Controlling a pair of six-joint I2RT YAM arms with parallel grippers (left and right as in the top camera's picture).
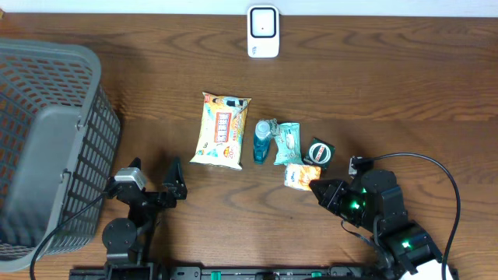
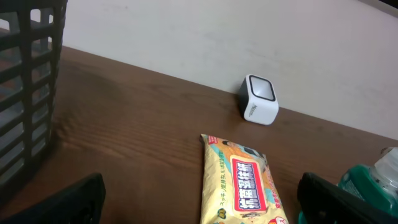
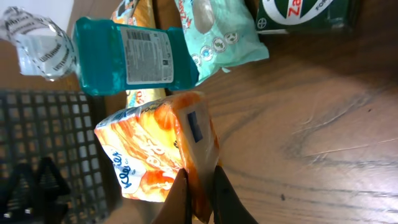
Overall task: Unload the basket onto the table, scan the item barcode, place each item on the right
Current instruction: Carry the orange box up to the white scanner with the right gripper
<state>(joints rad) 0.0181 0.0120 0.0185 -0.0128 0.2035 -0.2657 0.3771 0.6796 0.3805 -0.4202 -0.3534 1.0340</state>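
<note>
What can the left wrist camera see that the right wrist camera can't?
Only the left wrist view shows the white scanner by the wall and the printed front of the yellow packet. Only the right wrist view shows the right gripper pinching the orange tissue pack, the label on the blue bottle, the mint packet and a dark green box. Both show the grey basket and the brown wooden table.

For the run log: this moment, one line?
right gripper: shut on small orange tissue pack | left gripper: open, empty | white boxy scanner: unreached
</note>
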